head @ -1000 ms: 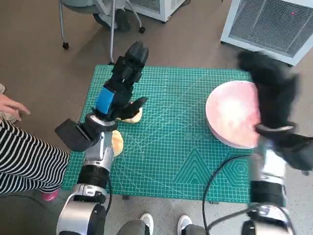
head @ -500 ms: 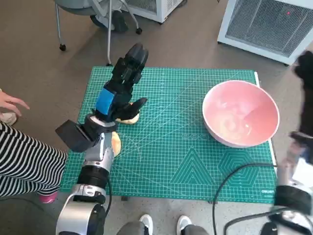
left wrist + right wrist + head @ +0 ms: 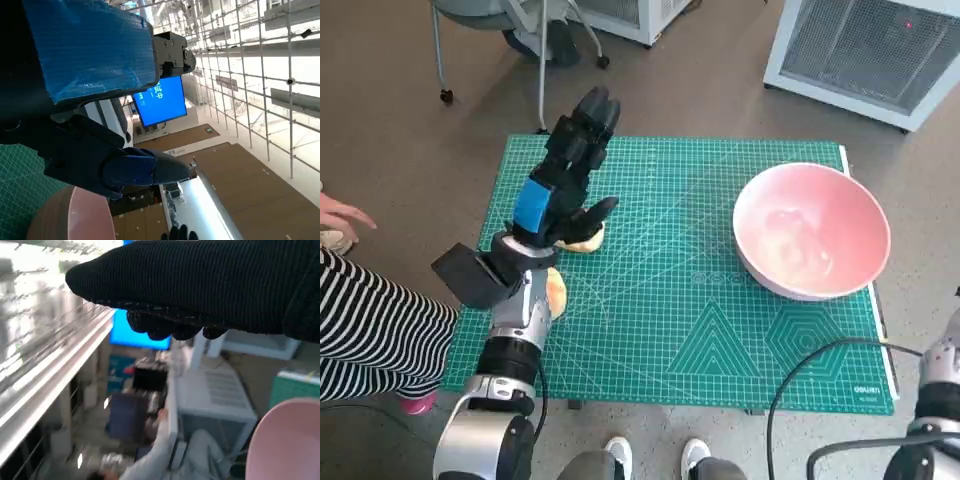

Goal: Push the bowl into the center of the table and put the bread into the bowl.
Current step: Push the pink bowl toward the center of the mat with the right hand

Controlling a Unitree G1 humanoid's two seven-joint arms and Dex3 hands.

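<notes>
The wide, pale pink glazed bowl [image 3: 811, 231] sat well apart from the left robot hand [image 3: 563, 183], at the right side of the green gridded cutting mat [image 3: 690, 330] covering the worktop, nowhere near centre. That robot hand hung over the small golden bread roll [image 3: 582, 240], fingers spread and gripping nothing. The right robot hand [image 3: 200, 287] (only a gloved band in its wrist view) hid its fingers, so I could not tell its state. A hasty shove risked sending the bowl off the right edge; a second roll [image 3: 557, 292] sat beneath the forearm and could be knocked.
</notes>
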